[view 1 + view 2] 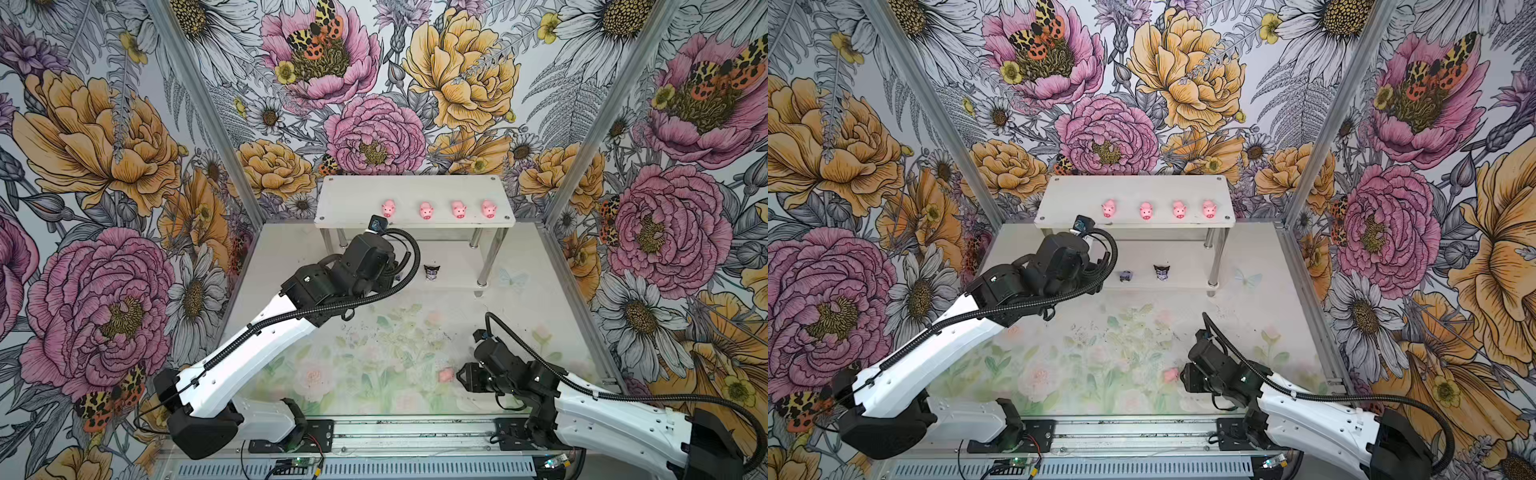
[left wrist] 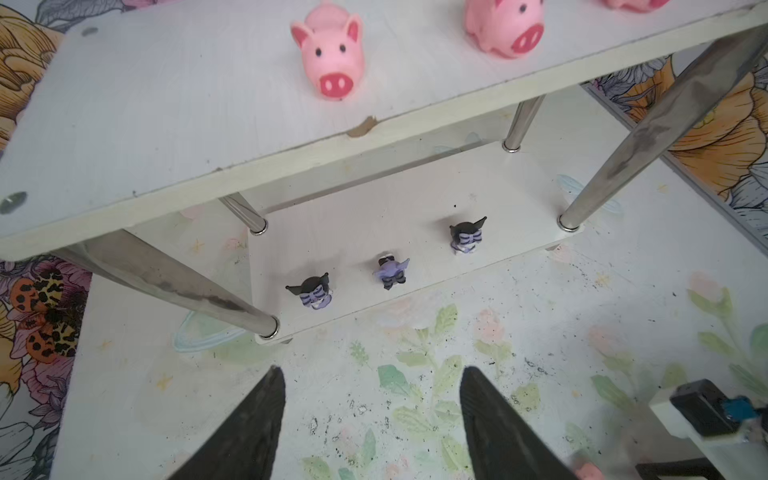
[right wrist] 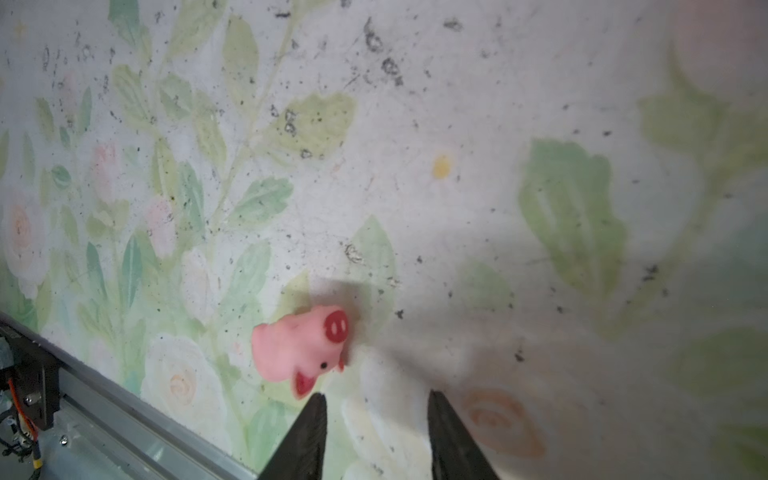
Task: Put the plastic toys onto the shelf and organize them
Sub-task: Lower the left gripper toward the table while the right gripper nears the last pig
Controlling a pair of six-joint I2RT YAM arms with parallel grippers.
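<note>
Loose pig [image 3: 301,351] noted on its side on the table [image 3: 478,124], just beyond one fingertip of the right gripper [image 3: 376,399] and outside the gap. Jaws seen spread, nothing between them. Left gripper [image 2: 372,415] likewise spread and empty, held short of the shelf [image 2: 166,124]. Three black-and-lavender figures [image 2: 390,272] on the lower tier are all shown only by the left wrist view. Four pigs [image 1: 426,210] are lined along the top tier. Right arm is kept low, reaching inward; left arm is raised at the shelf front.
</note>
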